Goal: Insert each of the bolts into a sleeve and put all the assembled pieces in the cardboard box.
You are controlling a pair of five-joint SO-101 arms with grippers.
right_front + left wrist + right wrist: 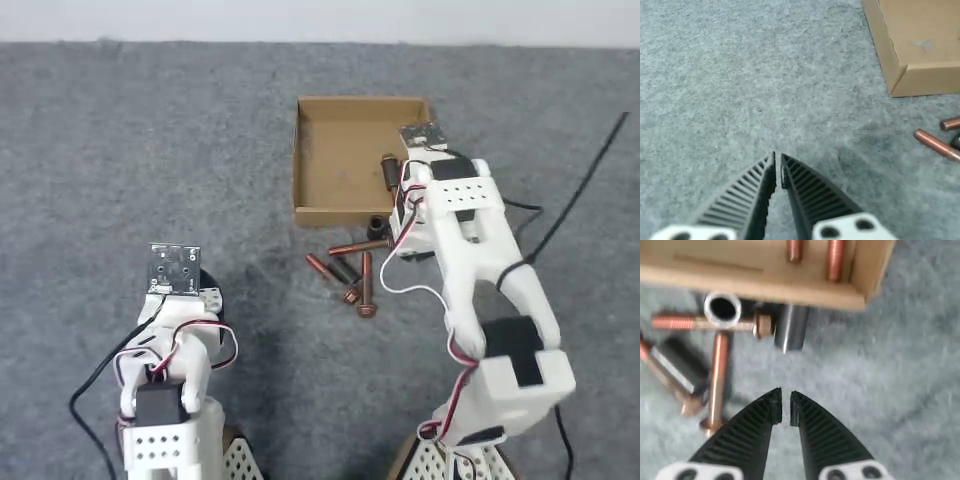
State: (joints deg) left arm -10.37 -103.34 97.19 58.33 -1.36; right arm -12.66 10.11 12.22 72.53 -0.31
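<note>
I log: brown cardboard box; copper threaded bolts, dark metal sleeves loose beside it; left gripper, right gripper closed, empty.

The bolts are coppery metal, slightly shiny — the sleeves dark smooth metal. The cardboard box is matt brown; the table cover rough grey felt-like cloth.
</note>
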